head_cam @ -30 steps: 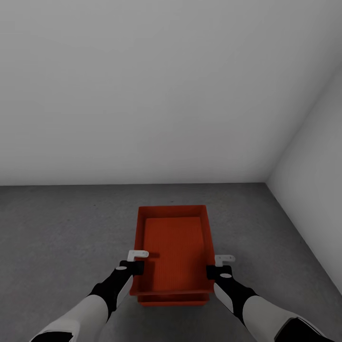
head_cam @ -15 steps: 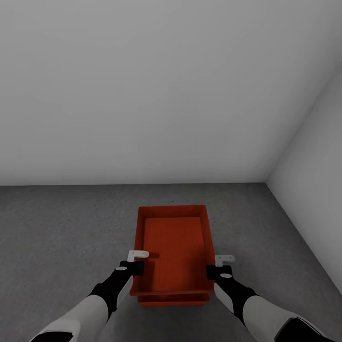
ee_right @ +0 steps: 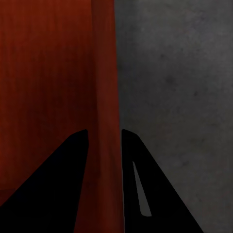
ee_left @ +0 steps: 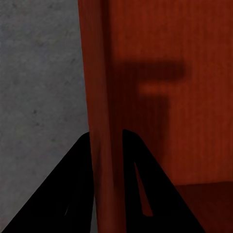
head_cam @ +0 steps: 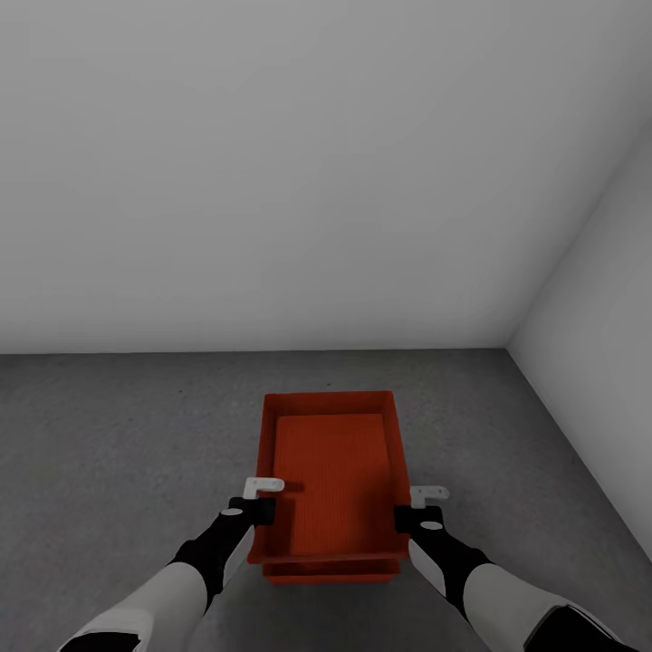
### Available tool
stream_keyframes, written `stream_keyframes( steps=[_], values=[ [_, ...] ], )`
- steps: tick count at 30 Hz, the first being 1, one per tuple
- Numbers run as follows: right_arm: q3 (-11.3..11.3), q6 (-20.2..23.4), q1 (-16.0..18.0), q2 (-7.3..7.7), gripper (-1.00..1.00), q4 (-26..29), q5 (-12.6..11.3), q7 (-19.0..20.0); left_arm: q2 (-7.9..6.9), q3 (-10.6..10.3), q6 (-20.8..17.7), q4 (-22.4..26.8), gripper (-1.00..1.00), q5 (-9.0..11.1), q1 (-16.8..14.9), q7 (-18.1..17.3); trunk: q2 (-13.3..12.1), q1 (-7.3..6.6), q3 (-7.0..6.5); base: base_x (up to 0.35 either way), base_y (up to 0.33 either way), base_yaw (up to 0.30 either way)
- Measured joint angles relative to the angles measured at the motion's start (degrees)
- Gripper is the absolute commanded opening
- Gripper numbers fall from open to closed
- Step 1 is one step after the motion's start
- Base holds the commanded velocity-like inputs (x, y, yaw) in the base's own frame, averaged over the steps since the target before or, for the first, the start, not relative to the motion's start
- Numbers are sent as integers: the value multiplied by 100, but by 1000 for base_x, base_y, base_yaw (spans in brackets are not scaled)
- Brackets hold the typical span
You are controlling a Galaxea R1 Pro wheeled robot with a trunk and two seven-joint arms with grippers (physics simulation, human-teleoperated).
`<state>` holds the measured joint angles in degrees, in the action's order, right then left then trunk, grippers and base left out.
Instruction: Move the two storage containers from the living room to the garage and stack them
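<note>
Gripping opposite walls of the upper container [head_cam: 331, 484], both jaws are closed; uneven release could skew it off the lower container [head_cam: 330, 572].

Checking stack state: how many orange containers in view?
2. Top container held at both side walls by left claw and right claw; bottom container beneath it, mostly hidden.

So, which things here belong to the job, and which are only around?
Job: upper storage container, stacked in lower storage container; concrete floor; left gripper, right gripper, each with fingers astride a side wall.

Around: white-grey walls.
</note>
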<state>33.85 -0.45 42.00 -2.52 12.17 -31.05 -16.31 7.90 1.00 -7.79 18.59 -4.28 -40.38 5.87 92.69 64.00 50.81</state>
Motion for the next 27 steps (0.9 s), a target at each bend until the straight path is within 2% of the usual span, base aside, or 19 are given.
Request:
stream_keyframes(
  steps=[4, 10, 27],
  values=[
    [0, 0, 0, 0, -100, 0, 0, 1, -1, 1, 0, 0, -100, 0, 0, -3, 0, 0, 0, 0, 0, 0],
    [9, -1, 0, 0, -100, -3, -17, 1, -1, -6, -9, 4, -100, 7, 0, 1, 239, 131, 107, 0, 0, 0],
    [-3, -8, 0, 24, -100, -2, -5, 41, 22, 21, -1, 2, -100, -23, 0, 13, 241, 132, 108, 0, 0, 0]
  ],
)
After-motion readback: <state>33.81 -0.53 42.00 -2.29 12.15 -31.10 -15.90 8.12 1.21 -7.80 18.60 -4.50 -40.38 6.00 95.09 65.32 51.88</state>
